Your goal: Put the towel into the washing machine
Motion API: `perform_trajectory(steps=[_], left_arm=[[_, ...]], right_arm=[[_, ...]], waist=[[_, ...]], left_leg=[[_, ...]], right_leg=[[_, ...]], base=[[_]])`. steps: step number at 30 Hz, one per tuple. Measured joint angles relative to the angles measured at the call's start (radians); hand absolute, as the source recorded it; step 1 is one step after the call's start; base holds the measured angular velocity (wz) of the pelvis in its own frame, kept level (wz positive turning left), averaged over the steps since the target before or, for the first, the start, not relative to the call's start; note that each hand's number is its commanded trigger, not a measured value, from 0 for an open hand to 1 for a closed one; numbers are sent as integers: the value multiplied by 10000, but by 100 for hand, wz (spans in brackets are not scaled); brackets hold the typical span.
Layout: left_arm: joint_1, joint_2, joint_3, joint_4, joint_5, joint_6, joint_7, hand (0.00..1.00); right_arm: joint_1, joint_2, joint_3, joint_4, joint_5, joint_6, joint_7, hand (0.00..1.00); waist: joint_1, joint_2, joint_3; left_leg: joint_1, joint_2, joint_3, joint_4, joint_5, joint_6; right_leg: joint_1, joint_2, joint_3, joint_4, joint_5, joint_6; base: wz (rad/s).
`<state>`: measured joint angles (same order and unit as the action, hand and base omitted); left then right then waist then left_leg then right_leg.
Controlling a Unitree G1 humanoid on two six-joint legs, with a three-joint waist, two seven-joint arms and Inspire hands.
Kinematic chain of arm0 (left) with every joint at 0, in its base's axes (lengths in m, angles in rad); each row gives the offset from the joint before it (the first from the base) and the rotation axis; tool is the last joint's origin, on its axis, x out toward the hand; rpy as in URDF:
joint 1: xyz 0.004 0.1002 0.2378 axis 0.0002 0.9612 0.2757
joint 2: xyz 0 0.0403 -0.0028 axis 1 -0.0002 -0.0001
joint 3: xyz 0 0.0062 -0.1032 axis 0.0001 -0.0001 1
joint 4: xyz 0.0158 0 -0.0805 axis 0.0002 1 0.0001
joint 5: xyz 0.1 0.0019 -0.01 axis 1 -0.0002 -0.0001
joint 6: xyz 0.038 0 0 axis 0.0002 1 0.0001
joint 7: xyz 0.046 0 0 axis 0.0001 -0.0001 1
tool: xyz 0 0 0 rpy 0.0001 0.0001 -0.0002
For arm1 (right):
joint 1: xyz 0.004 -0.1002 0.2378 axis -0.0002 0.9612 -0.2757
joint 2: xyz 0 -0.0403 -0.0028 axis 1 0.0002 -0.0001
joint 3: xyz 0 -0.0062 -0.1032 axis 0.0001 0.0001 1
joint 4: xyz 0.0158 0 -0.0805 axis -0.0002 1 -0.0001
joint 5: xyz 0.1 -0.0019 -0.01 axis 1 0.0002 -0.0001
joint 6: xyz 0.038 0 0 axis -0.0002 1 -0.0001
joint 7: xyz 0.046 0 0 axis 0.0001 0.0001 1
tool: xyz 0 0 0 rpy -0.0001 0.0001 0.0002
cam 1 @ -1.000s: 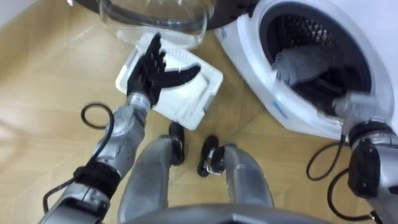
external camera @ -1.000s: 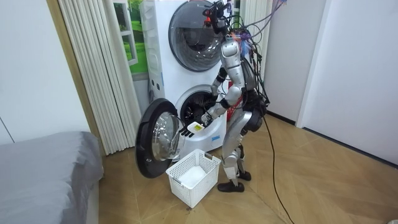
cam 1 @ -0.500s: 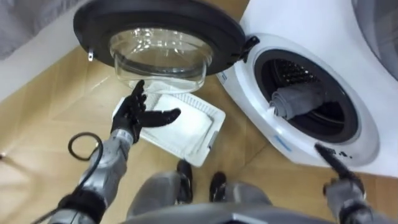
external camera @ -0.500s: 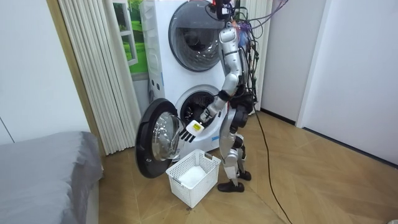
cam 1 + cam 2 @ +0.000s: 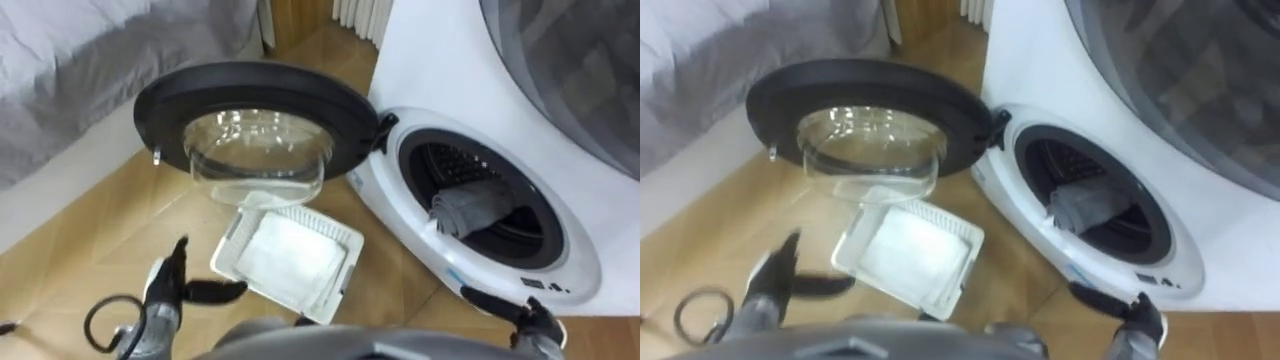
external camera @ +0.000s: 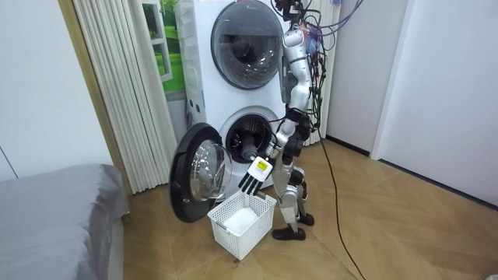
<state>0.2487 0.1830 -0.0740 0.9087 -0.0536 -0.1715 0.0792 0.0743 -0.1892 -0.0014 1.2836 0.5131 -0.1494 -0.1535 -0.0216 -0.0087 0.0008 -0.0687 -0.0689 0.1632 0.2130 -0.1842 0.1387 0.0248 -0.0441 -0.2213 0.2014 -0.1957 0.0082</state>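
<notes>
Grey towel [image 5: 468, 206] inside lower drum

Bunched, the towel lies in the washing machine [image 5: 430, 80]. Its long axis runs from the opening's lower lip back into the drum, where the far end is lost in shadow. Door [image 5: 255, 110] stands wide open. Left hand [image 5: 172, 285] is empty, fingers straight, beside the white basket [image 5: 346, 272] of white cloth [image 5: 285, 262]. Right hand [image 5: 535, 318] is near the lower edge, open and empty.

Grey towel [image 5: 468, 206] — bunched inside washing machine [image 5: 432, 80].
</notes>
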Motion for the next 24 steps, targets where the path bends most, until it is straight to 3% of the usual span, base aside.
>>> perform_trajectory(steps=[3, 12, 18, 24], left_arm=[[71, -141, 264, 548, 91, 94, -4, 0], [-54, -269, 1540, 2011, 951, 1120, 47, 0], [-59, -320, 1581, 2151, 1816, 1899, -26, 0], [-69, -465, 1581, 2204, 1903, 2728, -260, 0]], right_arm=[[266, 11, 27, 2, -838, 202, 279, 0], [454, 264, 125, 168, -2126, 1069, 694, 0], [437, 331, -38, 197, -2522, 1295, 913, 0], [376, 420, -41, 202, -2540, 1692, 920, 0]], waist=[[11, -5, 27], [46, -22, 73], [111, 6, 68], [267, -37, 94]], left_leg=[[433, -30, 0, -186, 3, -23], [896, -53, 12, -379, -28, -77], [1018, -56, 13, -432, -33, -83], [1329, -37, -2, -435, -113, -136]], right_leg=[[434, 16, 121, -195, 0, 0], [824, 48, 247, -347, -1, -1], [924, 53, 264, -374, -2, -2], [1298, 91, 268, -506, -4, -3]], base=[[-2], [-3], [0], [1]])
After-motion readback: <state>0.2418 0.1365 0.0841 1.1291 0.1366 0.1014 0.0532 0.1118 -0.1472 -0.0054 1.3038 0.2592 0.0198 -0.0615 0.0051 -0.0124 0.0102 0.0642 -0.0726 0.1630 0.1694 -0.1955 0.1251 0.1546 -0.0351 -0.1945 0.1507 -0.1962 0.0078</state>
